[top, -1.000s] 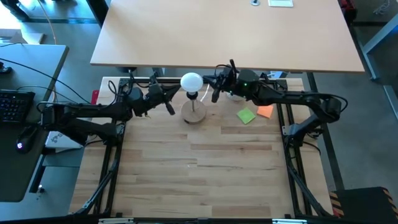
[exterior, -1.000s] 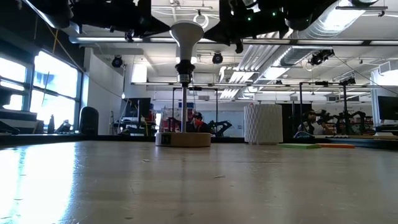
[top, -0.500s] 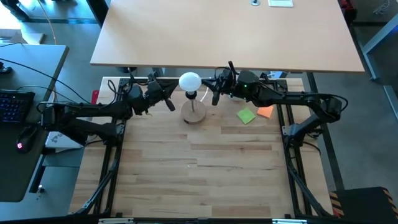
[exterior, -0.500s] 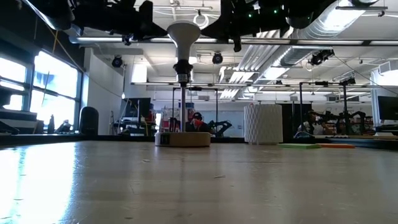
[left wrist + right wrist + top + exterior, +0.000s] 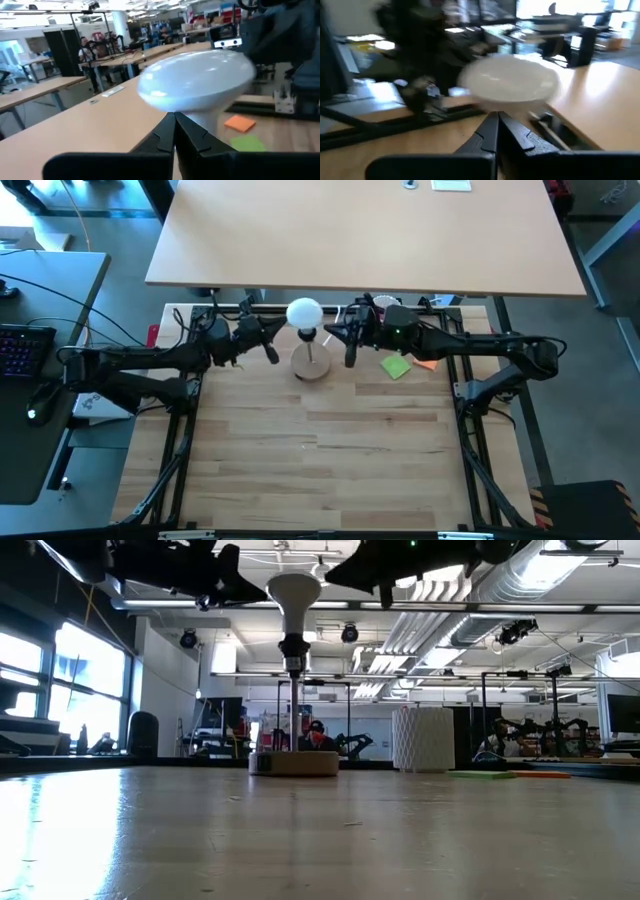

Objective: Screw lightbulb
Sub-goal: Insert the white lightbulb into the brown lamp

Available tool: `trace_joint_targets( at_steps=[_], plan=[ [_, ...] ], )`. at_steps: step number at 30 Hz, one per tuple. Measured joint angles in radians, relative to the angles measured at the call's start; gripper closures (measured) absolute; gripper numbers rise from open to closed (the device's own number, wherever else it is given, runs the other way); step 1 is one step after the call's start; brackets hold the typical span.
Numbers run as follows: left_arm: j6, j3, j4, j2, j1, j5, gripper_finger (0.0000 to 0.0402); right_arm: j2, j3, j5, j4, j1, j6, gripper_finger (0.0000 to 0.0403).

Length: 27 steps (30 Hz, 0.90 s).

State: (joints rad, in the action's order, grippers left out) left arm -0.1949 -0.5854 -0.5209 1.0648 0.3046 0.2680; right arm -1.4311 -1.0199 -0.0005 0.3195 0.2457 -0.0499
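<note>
The white lightbulb sits upright with its neck in the black socket of a thin post. The post rises from a round wooden disc stand near the table's far edge. My left gripper is shut and hangs level just left of the bulb, pointing at it. In the left wrist view the bulb lies right beyond the shut fingers. My right gripper is shut and hangs just right of the bulb. I see a gap between each gripper and the bulb.
Green and orange paper notes lie on the table right of the stand, under my right arm. A white perforated cup stands behind them. A large light desk lies beyond the far edge. The near half of the table is bare wood.
My right gripper has swung a little toward the table's near edge, still shut, and stays beside the bulb. The bulb has shifted slightly left, but the stand's base has not moved.
</note>
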Motion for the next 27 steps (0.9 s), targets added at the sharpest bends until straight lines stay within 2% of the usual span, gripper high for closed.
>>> trace_joint_targets(
  at_steps=[5,8,11,14,23,27],
  plan=[
    [-0.009,0.0,0.092,-0.072,-0.025,0.052,0.0401,-0.002,0.0,0.162,-0.021,0.003,0.005,0.0403],
    [-0.009,0.0,0.044,-0.094,-0.05,0.05,0.0401,-0.004,0.0,0.186,-0.036,0.024,0.006,0.0403],
    [-0.009,0.0,-0.017,-0.08,-0.066,0.003,0.0401,-0.004,0.0,0.169,-0.021,0.055,0.003,0.0403],
    [-0.017,0.0,-0.068,-0.055,-0.068,-0.048,0.0401,-0.004,0.0,0.101,-0.007,0.089,-0.023,0.0403],
    [-0.017,0.0,-0.182,0.055,-0.056,-0.049,0.0402,-0.04,0.0,-0.049,0.04,0.114,-0.056,0.0403],
    [-0.018,0.0,-0.193,0.067,-0.055,-0.045,0.0402,-0.049,0.0,-0.068,0.058,0.1,-0.055,0.0403]
  ],
)
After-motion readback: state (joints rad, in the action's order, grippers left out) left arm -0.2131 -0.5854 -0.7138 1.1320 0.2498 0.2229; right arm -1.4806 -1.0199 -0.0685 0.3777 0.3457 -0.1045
